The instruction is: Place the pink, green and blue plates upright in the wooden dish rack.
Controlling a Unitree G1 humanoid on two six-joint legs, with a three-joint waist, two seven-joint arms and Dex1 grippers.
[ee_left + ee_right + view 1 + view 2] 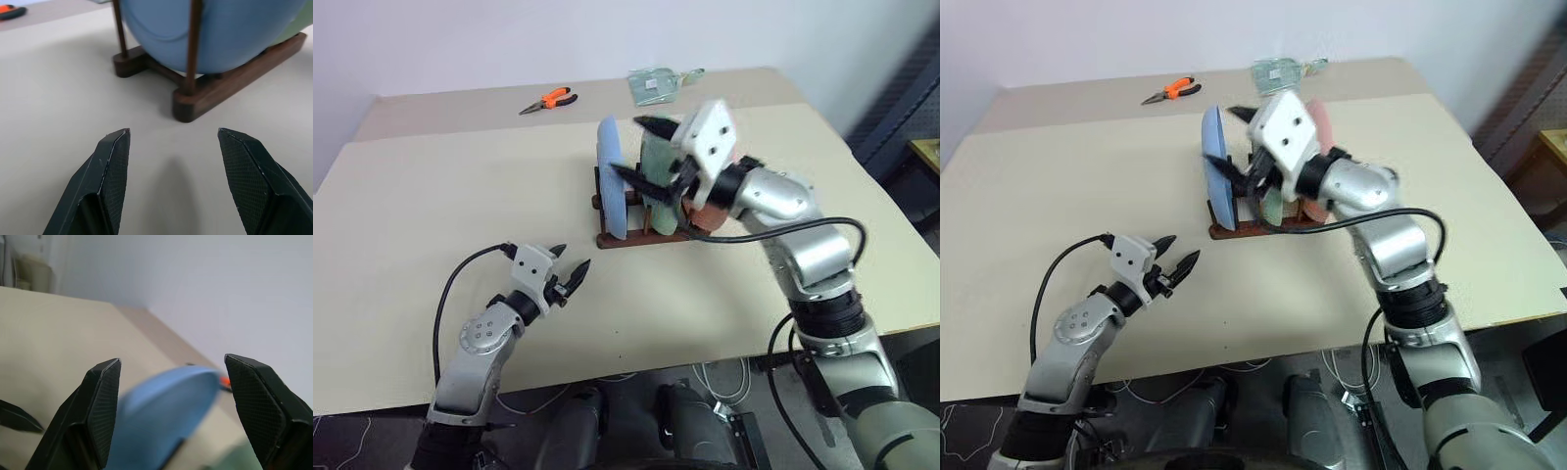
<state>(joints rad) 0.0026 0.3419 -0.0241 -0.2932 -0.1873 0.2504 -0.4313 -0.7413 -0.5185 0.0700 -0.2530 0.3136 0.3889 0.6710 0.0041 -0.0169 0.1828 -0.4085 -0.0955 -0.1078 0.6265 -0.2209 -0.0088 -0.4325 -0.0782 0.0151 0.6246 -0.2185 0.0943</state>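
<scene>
With all three plates standing on edge in the wooden dish rack [641,235], the task looks essentially done from here: blue plate [610,176] at the robot's-left end, green plate [658,166] in the middle, pink plate [1320,122] at the right end, mostly hidden behind the right wrist

Key relation: right gripper [641,149] hangs above the rack, over the blue/green slots, fingers apart and nothing between them. In the right wrist view the blue plate's rim sits below and between the two open fingers [102,401], not touching either. So the plates lie under the fingers, their faces turned toward the robot's left and right, long line of the rack running left-right across the bench [460,166]

Left gripper [570,274] is low over the bench, well short of the rack on the robot's left, fingers also apart and empty. It points at the blue plate's end of the rack; left wrist view shows the rack's base bar and pegs ahead with bare bench in between

Judgement: right arm is much the nearer. Any next move should lift clear upward, since a sideways sweep risks clipping the blue rim and tipping it off its pegs

Orange-handled pliers [551,99] lie far back, irrelevant
</scene>
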